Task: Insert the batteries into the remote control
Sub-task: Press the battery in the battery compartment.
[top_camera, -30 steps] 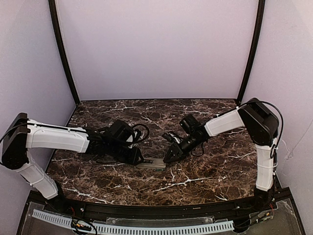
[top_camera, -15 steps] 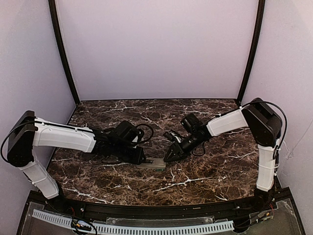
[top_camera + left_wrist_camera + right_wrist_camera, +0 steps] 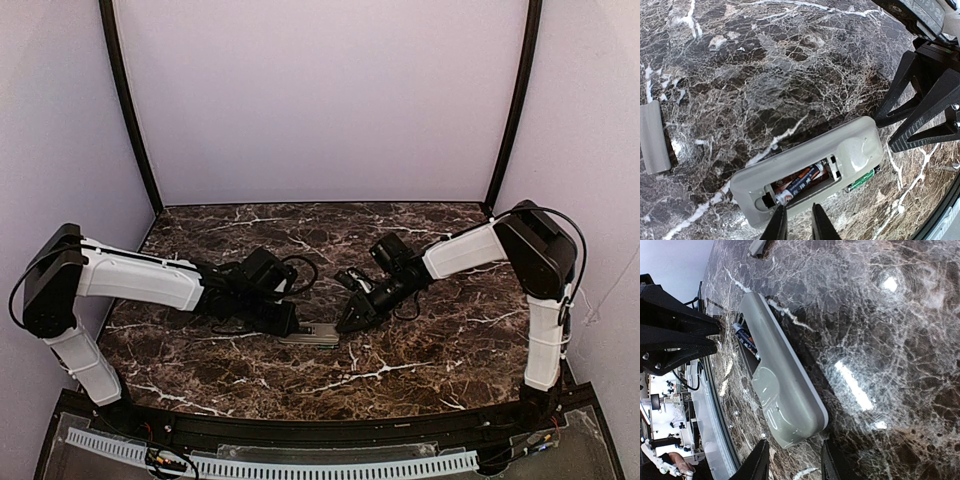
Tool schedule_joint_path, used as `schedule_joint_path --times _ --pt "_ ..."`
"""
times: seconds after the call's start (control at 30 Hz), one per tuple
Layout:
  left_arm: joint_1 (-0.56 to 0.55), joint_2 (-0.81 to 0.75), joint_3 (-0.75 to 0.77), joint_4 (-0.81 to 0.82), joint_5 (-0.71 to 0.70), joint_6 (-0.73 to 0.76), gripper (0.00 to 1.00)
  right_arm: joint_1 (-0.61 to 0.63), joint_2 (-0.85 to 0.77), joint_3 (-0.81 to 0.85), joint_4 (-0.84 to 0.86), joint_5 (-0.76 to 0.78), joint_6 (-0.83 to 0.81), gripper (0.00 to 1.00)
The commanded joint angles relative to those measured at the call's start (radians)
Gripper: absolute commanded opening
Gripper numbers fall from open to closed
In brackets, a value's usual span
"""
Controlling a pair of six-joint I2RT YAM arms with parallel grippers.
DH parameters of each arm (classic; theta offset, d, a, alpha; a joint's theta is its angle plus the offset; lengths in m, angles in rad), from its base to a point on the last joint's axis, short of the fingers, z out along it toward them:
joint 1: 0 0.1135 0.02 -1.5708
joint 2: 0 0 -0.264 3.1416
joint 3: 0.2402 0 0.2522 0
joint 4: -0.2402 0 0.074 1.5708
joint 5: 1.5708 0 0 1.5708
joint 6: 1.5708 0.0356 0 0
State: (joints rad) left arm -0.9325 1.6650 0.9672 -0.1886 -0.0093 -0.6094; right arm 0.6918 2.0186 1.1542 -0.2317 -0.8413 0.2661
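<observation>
Left gripper (image 3: 798, 211), narrowly parted and empty, beside the remote (image 3: 860, 150); right gripper (image 3: 794, 447) spread open at its end.

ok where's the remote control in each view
Top external: remote control low centre, lying flat on the table.
Left wrist: remote control lower centre, battery compartment open.
Right wrist: remote control left of centre, running diagonally.
Shared landmark: right gripper at one end of it.
</observation>
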Motion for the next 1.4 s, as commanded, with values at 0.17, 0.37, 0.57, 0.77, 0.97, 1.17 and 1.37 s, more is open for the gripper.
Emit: schedule_joint_path --times 0.17,0.37,0.57,0.77,0.97,1.17,1.37 --pt "-0.004 0.03 0.032 -0.022 -0.007 0.023 0.17 0.008 0.007 0.002 0.015 -0.021 -0.013 0.33" --pt "-0.004 0.042 0.032 -0.02 -0.008 0.021 0.14 0.009 0.019 0.01 0.017 -0.027 -0.012 0.31" --pt "-0.004 0.056 0.028 -0.011 -0.002 0.014 0.14 0.008 0.026 0.018 0.016 -0.029 -0.016 0.3" --pt "-0.005 0.041 0.028 -0.008 0.006 0.015 0.15 0.009 0.032 0.018 0.013 -0.027 -0.018 0.3" --pt "-0.005 -0.003 0.029 -0.018 0.006 0.027 0.21 0.009 0.037 0.024 0.012 -0.028 -0.018 0.3" --pt "-0.005 -0.049 0.028 -0.042 -0.032 0.034 0.25 0.009 0.037 0.026 0.01 -0.028 -0.019 0.3" --pt "-0.005 -0.018 0.065 -0.094 -0.062 0.051 0.28 0.009 0.038 0.027 0.01 -0.031 -0.019 0.3"
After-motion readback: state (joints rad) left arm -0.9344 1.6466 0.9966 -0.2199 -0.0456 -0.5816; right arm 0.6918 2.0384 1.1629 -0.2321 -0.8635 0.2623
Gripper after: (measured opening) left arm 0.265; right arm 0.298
